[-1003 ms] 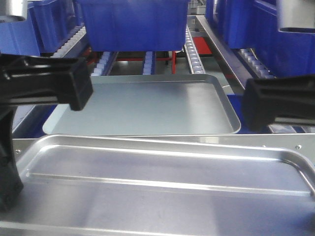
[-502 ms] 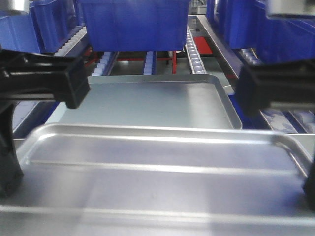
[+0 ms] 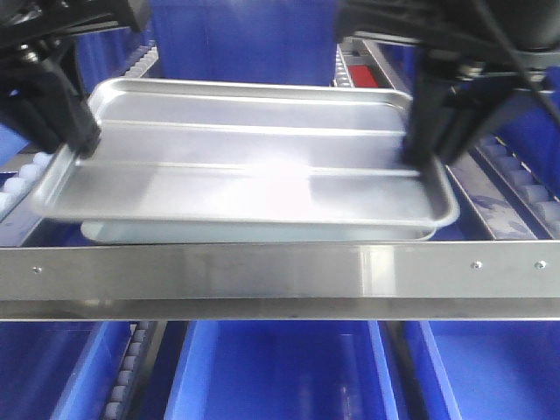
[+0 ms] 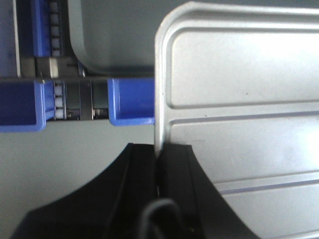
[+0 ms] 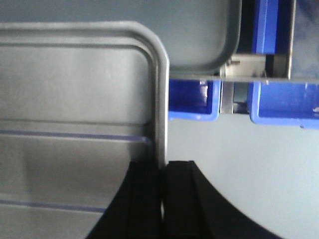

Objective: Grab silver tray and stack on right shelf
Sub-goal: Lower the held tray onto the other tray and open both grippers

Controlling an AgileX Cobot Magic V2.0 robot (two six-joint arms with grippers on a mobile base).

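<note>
The ribbed silver tray (image 3: 254, 157) hangs level above the right shelf, just over a smooth-floored silver tray (image 3: 262, 232) that lies on the rollers. My left gripper (image 3: 74, 140) is shut on the ribbed tray's left rim, and my right gripper (image 3: 429, 149) is shut on its right rim. The left wrist view shows the ribbed tray (image 4: 239, 99) with its rim pinched between the black fingers (image 4: 174, 164) of the left gripper (image 4: 159, 154). The right wrist view shows the same tray (image 5: 75, 99) held the same way by the right gripper (image 5: 163, 167). The shelf's steel crossbar (image 3: 280, 271) runs in front.
Blue bins (image 3: 280, 367) sit on the level under the crossbar, and more blue bins (image 3: 236, 35) stand behind the trays. White roller rails (image 3: 516, 175) slope along the right side and the left side (image 3: 26, 171).
The ribbed tray has moved away from the camera, over the crossbar, to above the smooth tray. Both grippers travelled with it, still clamped on its rims.
</note>
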